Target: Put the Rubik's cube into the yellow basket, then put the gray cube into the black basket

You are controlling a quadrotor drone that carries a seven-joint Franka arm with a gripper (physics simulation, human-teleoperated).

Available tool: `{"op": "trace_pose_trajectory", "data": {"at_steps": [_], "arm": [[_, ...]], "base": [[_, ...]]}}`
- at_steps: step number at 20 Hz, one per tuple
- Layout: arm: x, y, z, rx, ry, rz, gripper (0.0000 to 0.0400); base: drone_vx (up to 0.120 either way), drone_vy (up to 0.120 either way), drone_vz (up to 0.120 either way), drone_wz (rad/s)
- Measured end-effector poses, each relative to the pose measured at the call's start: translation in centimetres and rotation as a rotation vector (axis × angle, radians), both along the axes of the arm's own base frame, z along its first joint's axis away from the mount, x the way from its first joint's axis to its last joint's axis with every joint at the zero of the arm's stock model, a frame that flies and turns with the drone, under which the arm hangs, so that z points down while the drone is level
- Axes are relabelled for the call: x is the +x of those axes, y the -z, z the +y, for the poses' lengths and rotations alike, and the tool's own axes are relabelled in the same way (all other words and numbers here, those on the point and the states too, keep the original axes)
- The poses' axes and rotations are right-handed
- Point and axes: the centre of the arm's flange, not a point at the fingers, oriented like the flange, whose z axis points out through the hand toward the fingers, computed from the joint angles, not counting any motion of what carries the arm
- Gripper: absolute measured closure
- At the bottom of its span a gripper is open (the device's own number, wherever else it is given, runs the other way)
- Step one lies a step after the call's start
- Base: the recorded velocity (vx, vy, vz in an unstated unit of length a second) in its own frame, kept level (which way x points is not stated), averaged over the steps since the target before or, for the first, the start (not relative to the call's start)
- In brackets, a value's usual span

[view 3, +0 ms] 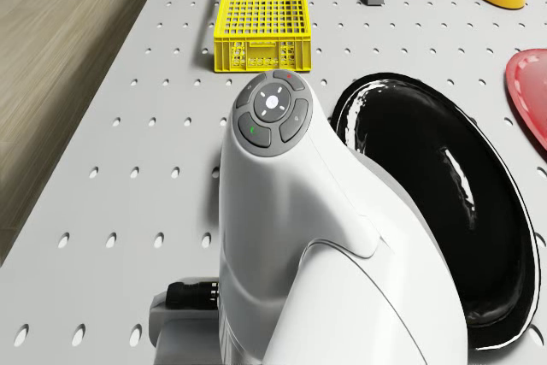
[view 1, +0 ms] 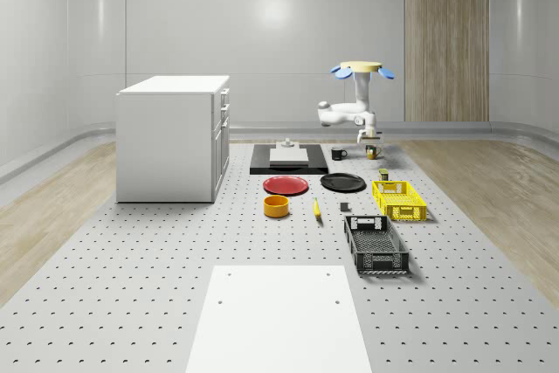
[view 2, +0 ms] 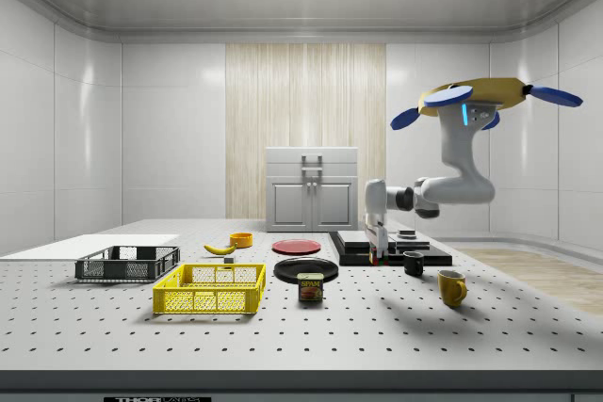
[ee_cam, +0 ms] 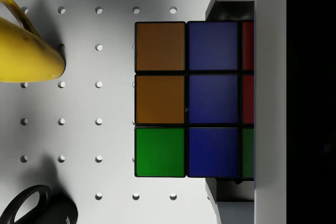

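The multicoloured Rubik's cube (ee_cam: 194, 99) is held above the grey perforated table (view 1: 131, 286), directly beneath the wrist camera, showing orange, blue and green tiles. The two-finger gripper (view 2: 375, 253) holds it; its jaws are closed on it. The yellow mesh basket (view 1: 399, 199) lies at twelve o'clock of the hovering drone (view 1: 362, 69). Glossy black plate (view 3: 436, 203) beside the white arm (view 3: 291, 237).

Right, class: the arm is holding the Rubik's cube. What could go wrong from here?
The drone hovers over the table's far end, claw holding the Rubik's cube.
1. The yellow mug and black mug stand close by; the claw could knock them.
2. The cube sits off-centre in the wrist view, so the grasp may slip.
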Motion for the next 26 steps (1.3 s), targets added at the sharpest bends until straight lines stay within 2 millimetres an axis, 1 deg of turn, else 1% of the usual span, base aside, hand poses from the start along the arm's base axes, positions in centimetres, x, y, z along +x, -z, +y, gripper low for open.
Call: {"op": "trace_pose_trajectory", "data": {"at_steps": [3, 13, 26], "arm": [[0.00, 0.05, 0.00, 0.000, 0.000, 0.000, 0.0075], [0.00, 0.10, 0.00, 0.000, 0.000, 0.000, 0.0075], [0.00, 0.11, 0.00, 0.000, 0.000, 0.000, 0.0075]], "base": [[0.120, 0.000, 0.027, 0.000], [0.120, 0.120, 0.000, 0.000], [0.120, 0.003, 0.000, 0.000]]}}
